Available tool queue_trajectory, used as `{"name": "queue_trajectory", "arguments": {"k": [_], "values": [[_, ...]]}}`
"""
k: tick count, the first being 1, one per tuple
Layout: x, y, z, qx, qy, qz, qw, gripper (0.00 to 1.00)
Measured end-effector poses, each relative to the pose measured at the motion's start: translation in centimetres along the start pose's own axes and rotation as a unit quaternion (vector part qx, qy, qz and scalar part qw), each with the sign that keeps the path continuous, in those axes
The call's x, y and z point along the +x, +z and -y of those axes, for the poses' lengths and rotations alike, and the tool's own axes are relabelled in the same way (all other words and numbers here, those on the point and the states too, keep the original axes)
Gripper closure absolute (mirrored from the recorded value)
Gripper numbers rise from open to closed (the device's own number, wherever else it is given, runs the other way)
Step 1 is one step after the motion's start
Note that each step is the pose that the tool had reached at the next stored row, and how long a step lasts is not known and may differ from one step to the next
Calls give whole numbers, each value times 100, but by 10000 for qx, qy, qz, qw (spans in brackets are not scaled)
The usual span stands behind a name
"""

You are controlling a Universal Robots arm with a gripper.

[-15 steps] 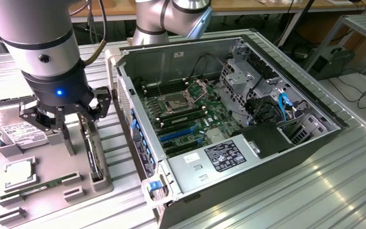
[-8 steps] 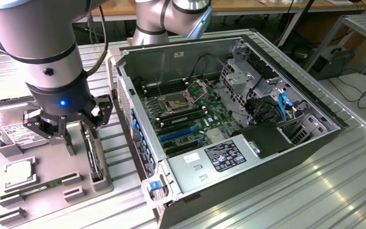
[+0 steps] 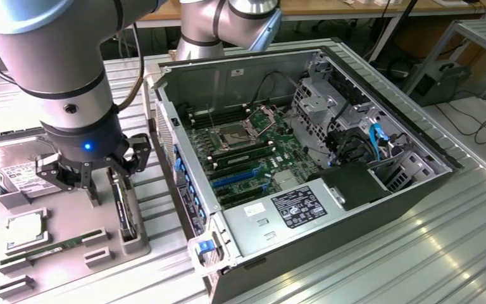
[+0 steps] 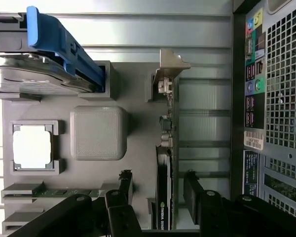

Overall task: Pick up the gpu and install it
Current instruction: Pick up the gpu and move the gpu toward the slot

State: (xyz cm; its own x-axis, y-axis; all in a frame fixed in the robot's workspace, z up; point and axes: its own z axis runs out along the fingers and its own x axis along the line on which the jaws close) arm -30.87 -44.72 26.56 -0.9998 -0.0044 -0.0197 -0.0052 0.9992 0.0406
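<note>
The gpu (image 3: 124, 212) stands on its long edge in a slot of the grey parts tray (image 3: 66, 218), at the exterior view's left beside the open computer case (image 3: 412, 190). In the wrist view I look down its thin edge: the dark gpu (image 4: 165, 148) has its pale metal bracket (image 4: 170, 64) at the far end. My gripper (image 3: 108, 180) hangs just above the card. The gripper (image 4: 157, 186) is open, with one black finger (image 4: 122, 185) on each side of the gpu and a gap between each pad and the card.
On the tray lie a hard drive (image 3: 15, 171) in a blue caddy (image 4: 64, 49), a CPU (image 3: 25, 231) and a green memory stick (image 3: 53, 247). The case lies open with its motherboard (image 3: 252, 152) and blue slots (image 3: 235, 180) exposed. Its rear panel (image 4: 276, 98) stands close beside the gpu.
</note>
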Motion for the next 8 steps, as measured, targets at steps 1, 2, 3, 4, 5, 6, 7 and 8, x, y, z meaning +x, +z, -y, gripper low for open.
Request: {"name": "queue_trajectory", "arguments": {"k": [1, 2, 3, 4, 5, 6, 7, 8], "values": [[0, 20, 1, 0, -3, 0, 10000, 46], [-2, 38, 2, 0, -4, 0, 10000, 46], [-6, 55, 3, 0, -5, 0, 10000, 46], [-13, 76, 4, -1, -5, 0, 10000, 46], [-17, 92, 4, -1, -4, 0, 10000, 46], [-22, 113, 6, 0, -4, 0, 10000, 46], [-25, 134, 10, -1, -5, 0, 10000, 46], [-26, 157, 19, 0, -4, 0, 10000, 46]]}}
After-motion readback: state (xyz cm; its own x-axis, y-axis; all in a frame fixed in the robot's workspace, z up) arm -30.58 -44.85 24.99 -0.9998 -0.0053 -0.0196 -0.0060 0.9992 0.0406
